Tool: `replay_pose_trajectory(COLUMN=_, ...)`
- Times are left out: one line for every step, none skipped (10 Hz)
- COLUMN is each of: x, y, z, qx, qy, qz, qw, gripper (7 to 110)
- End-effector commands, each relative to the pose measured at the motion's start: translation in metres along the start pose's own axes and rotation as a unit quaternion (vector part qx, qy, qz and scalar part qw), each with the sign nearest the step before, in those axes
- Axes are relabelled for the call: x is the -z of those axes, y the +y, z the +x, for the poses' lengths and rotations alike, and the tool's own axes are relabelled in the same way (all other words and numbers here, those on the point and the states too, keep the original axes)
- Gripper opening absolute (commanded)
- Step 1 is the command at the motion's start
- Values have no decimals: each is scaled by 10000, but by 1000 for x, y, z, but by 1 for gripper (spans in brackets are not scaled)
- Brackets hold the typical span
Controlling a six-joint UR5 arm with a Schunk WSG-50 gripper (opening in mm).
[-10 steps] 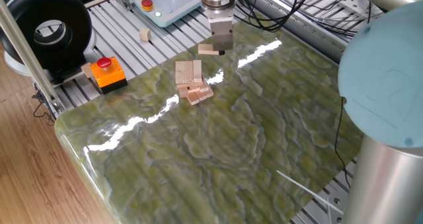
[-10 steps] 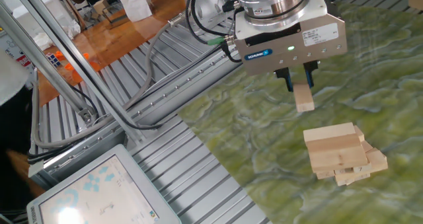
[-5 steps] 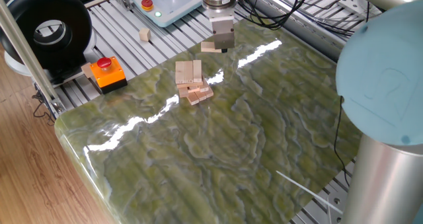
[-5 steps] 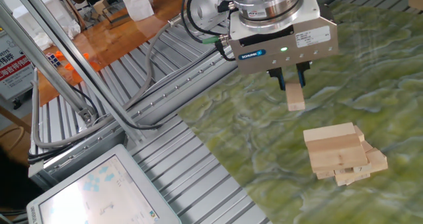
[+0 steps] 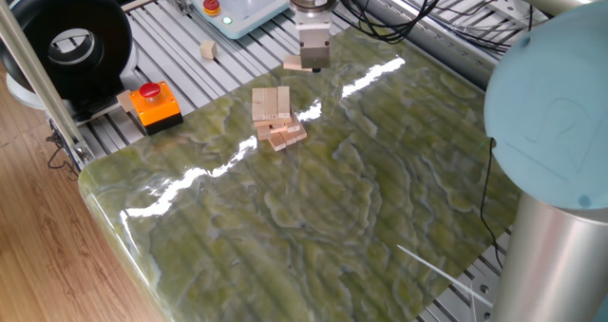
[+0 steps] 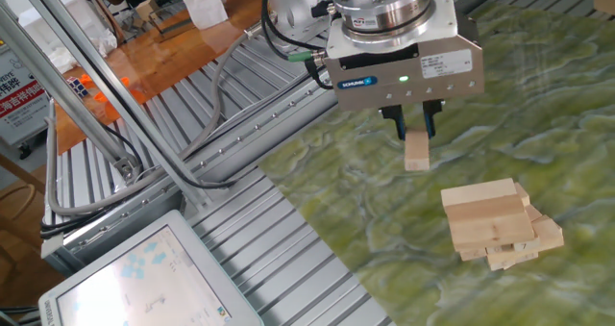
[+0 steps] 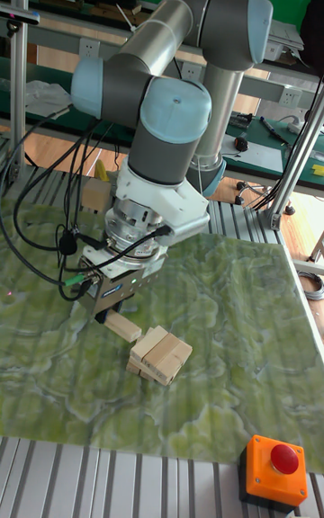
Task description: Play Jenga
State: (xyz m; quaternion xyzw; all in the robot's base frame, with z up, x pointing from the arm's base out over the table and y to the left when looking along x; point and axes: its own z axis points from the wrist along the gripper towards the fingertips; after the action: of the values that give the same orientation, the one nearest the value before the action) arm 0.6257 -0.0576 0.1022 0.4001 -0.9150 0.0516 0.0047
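The Jenga stack (image 5: 276,120) (image 6: 497,224) (image 7: 158,357) is a low pile of pale wooden bars in crosswise layers on the green marbled table (image 5: 332,198), with its lower bars pushed askew. My gripper (image 5: 313,61) (image 6: 414,134) (image 7: 115,312) hangs above the table beside the stack, toward the table's edge. It is shut on a loose Jenga bar (image 5: 299,65) (image 6: 416,151) (image 7: 123,326), which is held clear of the stack.
A small wooden cube (image 5: 207,49) lies on the slatted frame past the table edge. An orange box with a red button (image 5: 150,104) (image 7: 274,468) sits at the table's corner. A tablet (image 6: 144,278) and cables (image 6: 240,66) lie on the frame.
My gripper has carried the held bar away from the stack, toward the table's edge. The stack has not moved.
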Motion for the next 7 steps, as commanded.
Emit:
replay_pose_trajectory(x=2, y=4, z=-19, qx=-276, qy=-384, qz=-101, qw=9988, gripper=7)
replay_pose_trajectory(x=3, y=11, z=-26, qx=-538, qy=-522, qz=-264, qw=9968, gripper=7)
replay_pose_trajectory(x=4, y=17, z=-32, qx=-867, qy=-623, qz=-410, qw=9934, gripper=7)
replay_pose_trajectory(x=6, y=24, z=-43, qx=-1162, qy=-807, qz=-594, qw=9882, gripper=7)
replay_pose_trajectory(x=6, y=24, z=-42, qx=-1236, qy=-791, qz=-610, qw=9873, gripper=7)
replay_pose_trajectory(x=5, y=26, z=-34, qx=-1388, qy=-609, qz=-628, qw=9865, gripper=7)
replay_pose_trajectory(x=3, y=21, z=-28, qx=-1414, qy=-511, qz=-511, qw=9873, gripper=7)
